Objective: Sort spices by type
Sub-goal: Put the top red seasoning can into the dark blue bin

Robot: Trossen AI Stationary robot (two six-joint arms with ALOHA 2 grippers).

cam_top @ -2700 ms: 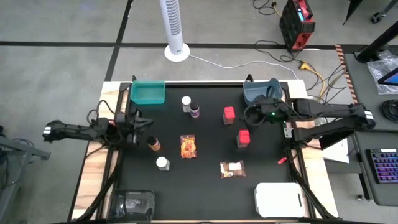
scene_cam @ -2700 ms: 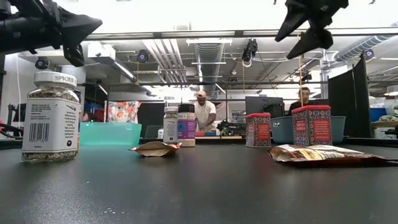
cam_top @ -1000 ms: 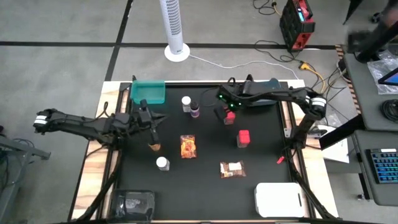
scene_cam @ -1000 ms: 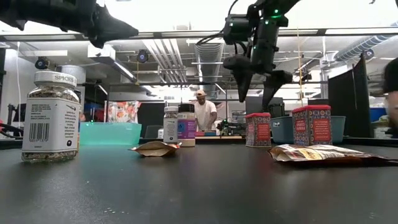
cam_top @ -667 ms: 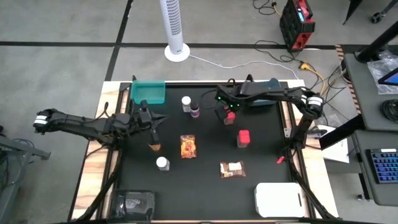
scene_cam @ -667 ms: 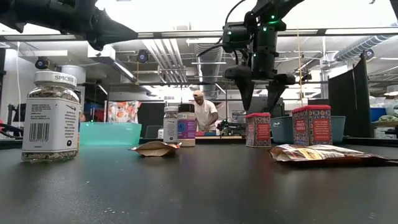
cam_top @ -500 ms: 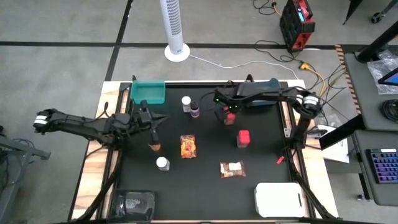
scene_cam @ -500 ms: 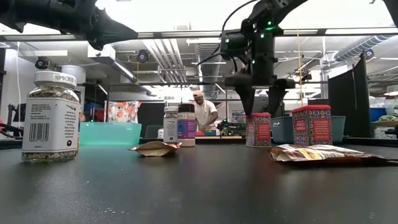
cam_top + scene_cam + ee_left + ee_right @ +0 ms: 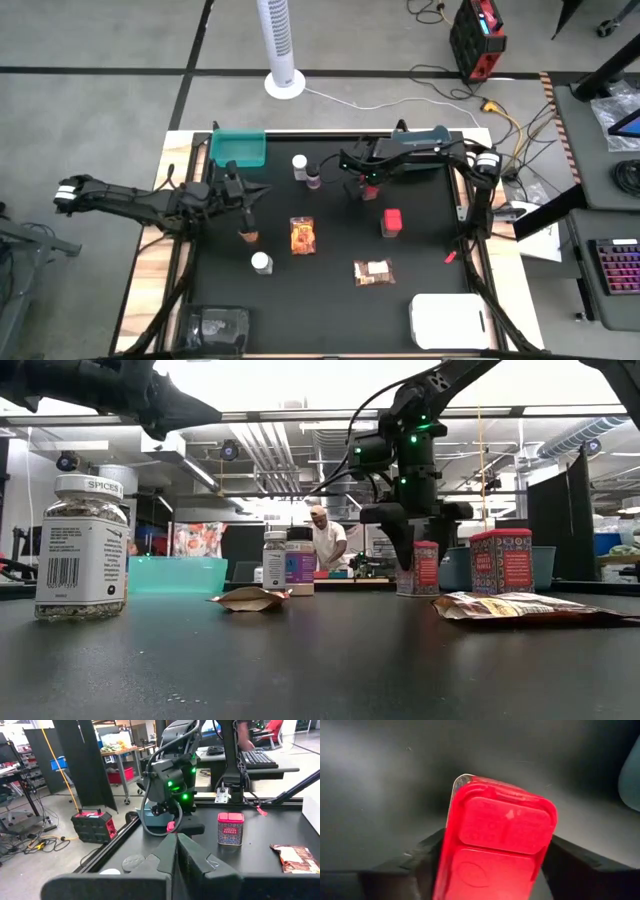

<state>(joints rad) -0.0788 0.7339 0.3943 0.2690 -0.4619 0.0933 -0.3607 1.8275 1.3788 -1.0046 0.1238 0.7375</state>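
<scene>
From above: right gripper point(image 9: 364, 184) lowered over the rear red boxy spice tin point(image 9: 367, 190) on the black surface point(image 9: 430, 250), near the blue-grey bin point(image 9: 425, 150); left gripper point(image 9: 243, 203) above the small amber jar point(image 9: 247, 234). At table height: dark fingers point(image 9: 401, 546) straddling that tin point(image 9: 424, 568), open around it. Right wrist: red lid point(image 9: 497, 845) between both fingers point(image 9: 420, 857), contact unclear; left wrist: fingers point(image 9: 165, 852) closed together, empty.

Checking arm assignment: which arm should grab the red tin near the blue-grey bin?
Right. The right gripper is already down around that red tin, one finger on each side. The left gripper sits across the mat by the amber jar.
</scene>
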